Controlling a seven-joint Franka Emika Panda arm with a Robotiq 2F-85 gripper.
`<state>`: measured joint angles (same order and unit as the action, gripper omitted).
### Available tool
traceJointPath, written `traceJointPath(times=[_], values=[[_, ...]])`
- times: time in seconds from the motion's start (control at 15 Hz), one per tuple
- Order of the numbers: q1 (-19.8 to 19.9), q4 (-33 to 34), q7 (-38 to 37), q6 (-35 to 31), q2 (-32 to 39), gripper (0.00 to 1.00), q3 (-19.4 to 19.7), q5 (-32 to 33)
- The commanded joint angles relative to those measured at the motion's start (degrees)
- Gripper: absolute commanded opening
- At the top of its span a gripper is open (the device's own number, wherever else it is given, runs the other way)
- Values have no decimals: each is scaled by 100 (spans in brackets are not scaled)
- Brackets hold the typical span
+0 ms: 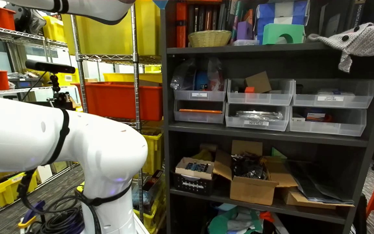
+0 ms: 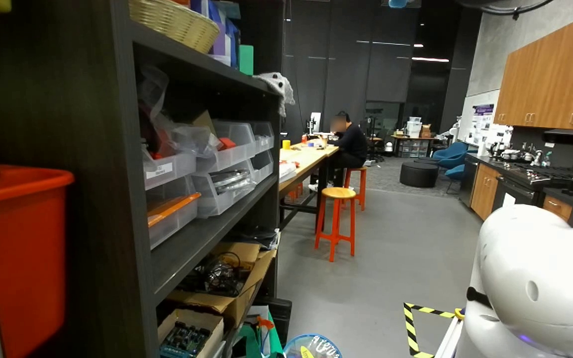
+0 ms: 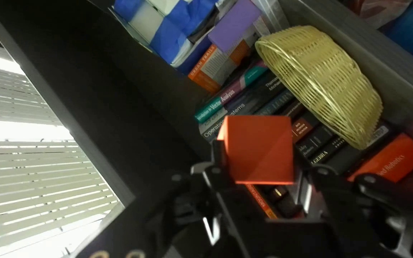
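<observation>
Partway apart, the jaws of the gripper [image 3: 258, 161] clasped one smooth, square-faced orange block [image 3: 260, 147], possibly foam, with one woven, rounded basket [image 3: 330, 68] standing beyond.

A robotics lab is suggested in an exterior view, where a white jointed robot arm [image 1: 109, 139] is seen at the left and a dark-grey shelving unit [image 1: 268, 135] at centre right is stocked with a translucent plastic bin [image 1: 255, 121] labelled "WIRES" and a brown cardboard box [image 1: 252, 191] of black cables [image 1: 250, 166]. In the wrist view, a teal-and-purple textbook [image 3: 229, 94] on vector analysis is shelved just above centre. In an exterior view, a kitchen area is suggested at the right by brown wooden wall cabinets [image 2: 555, 74] and a black stove [image 2: 535, 173].
</observation>
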<state>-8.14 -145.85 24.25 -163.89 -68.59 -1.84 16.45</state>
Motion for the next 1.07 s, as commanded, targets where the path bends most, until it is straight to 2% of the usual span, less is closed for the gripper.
traceJointPath(times=[0.0,0.33,0.73,1.0], values=[[158,310,-117,220,124,15,-325,166],[612,676,-172,611,194,15,-788,425],[1270,940,-156,745,464,15,-1228,1146],[1468,1165,-174,912,789,15,-1490,1453]])
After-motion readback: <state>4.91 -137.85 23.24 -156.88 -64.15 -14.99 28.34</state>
